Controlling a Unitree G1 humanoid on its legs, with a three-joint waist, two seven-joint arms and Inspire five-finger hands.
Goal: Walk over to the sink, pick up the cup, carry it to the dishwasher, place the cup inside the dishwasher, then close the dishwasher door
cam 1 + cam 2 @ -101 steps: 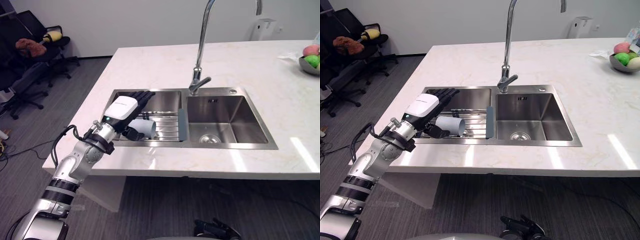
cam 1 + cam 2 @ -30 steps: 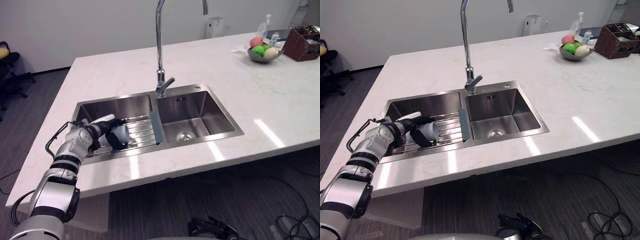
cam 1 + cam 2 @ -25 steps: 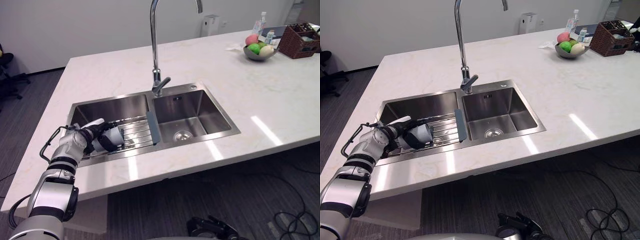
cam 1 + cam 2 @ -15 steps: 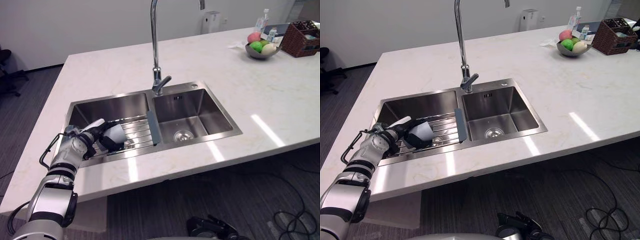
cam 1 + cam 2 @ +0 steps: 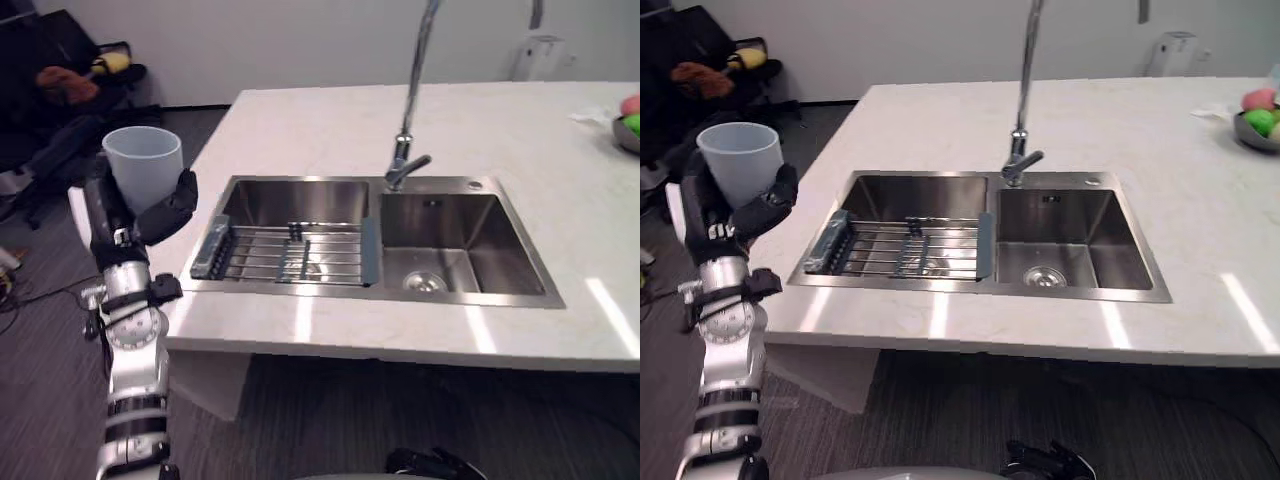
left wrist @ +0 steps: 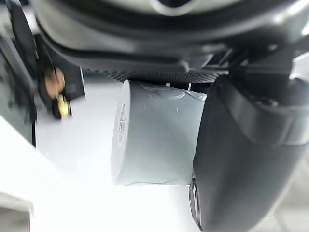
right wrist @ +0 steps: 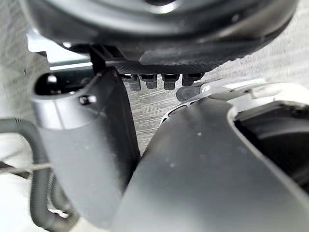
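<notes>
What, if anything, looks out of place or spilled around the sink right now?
Nothing stands out. The left hand holds the cup upright, mouth up, off the left end of the counter. The drying rack lies flat across the left basin of the sink, and no spill shows on the counter.

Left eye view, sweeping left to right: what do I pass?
cup held upright in the left hand → drying rack → faucet → fruit bowl at the right edge
</notes>
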